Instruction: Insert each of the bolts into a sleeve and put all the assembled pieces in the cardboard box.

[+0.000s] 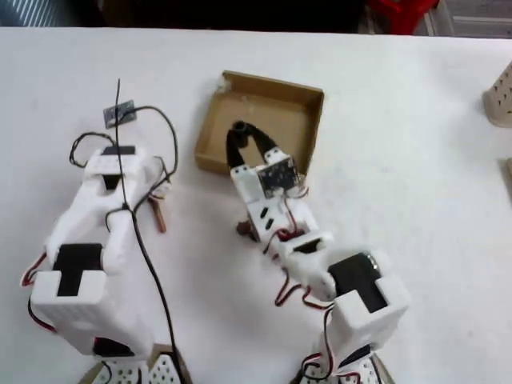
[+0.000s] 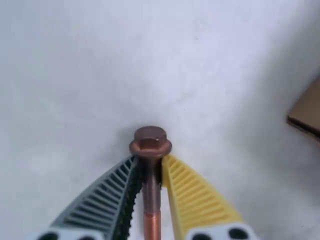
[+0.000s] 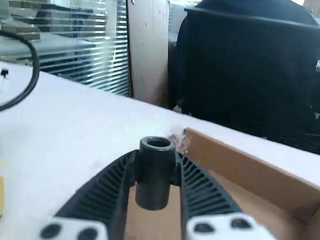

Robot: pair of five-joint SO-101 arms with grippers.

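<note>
Near 12 o'clock from the middle of the table (image 1: 416,160), the box (image 1: 308,96) is seen lying open, and the right gripper (image 3: 155,159) is held above its floor, toward the 9 o'clock side of the box. Its two black fingers (image 3: 105,190) are closed only as far as the sleeve (image 3: 155,187) allows. The dark sleeve is clamped between them by its sides, and its open bore is seen from the wrist camera. Whether the sleeve touches the floor of the box cannot be told. The right arm is stretched from about 5 o'clock toward the box. At about 9 o'clock from the box, well apart from it, the left arm is placed, and the left gripper (image 2: 150,162) is held over bare table. Between its grey finger (image 2: 107,195) and its yellow finger (image 2: 192,197) the copper bolt (image 2: 150,143) is gripped by the shank, so the two fingers are nearly together, with only the shank between them. The flanged hexagonal head is left free just past the fingertips, and the bolt lies along the gripper. Bolt and sleeve are well apart, and the bolt is not yet inserted.
</note>
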